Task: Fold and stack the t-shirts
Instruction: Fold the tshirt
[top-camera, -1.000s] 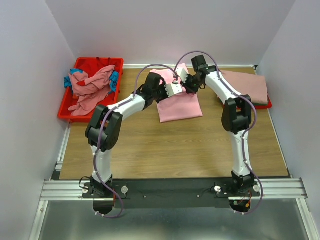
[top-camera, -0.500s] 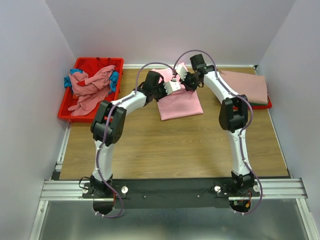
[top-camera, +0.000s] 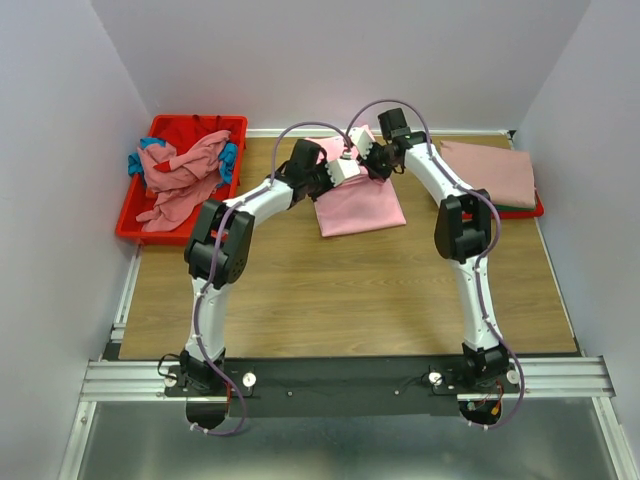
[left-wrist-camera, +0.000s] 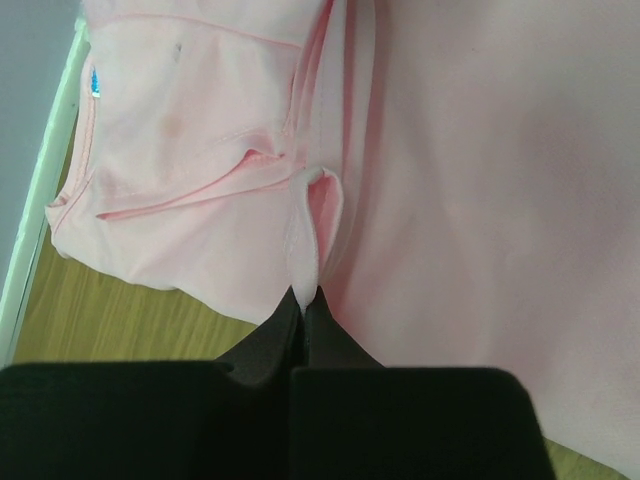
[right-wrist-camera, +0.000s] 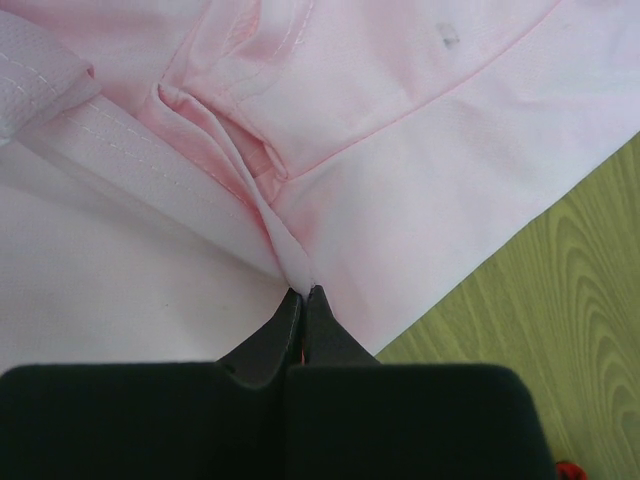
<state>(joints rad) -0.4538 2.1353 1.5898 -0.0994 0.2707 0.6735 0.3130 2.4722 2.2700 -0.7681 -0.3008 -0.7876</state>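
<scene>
A bright pink t-shirt (top-camera: 365, 208) lies partly folded on the wooden table (top-camera: 340, 290), behind its middle. Both arms reach over the shirt's middle and meet there. My left gripper (top-camera: 346, 170) is shut on a raised fold of the pink cloth (left-wrist-camera: 310, 225), pinched at the fingertips (left-wrist-camera: 303, 297). My right gripper (top-camera: 368, 164) is shut on another ridge of the same shirt (right-wrist-camera: 285, 240), gripped at its tips (right-wrist-camera: 303, 293). A folded dusty rose t-shirt (top-camera: 492, 170) tops a stack at the back right.
A red bin (top-camera: 135, 215) at the back left holds crumpled dusty rose (top-camera: 180, 175) and teal shirts (top-camera: 229, 158). A red edge (top-camera: 538, 208) shows under the right stack. White walls close in the back and sides. Bare wood (right-wrist-camera: 570, 290) shows beside the shirt.
Both grippers have moved a little toward the back wall and down, still shut on the pink shirt's middle. The left arm's elbow has swung inward.
</scene>
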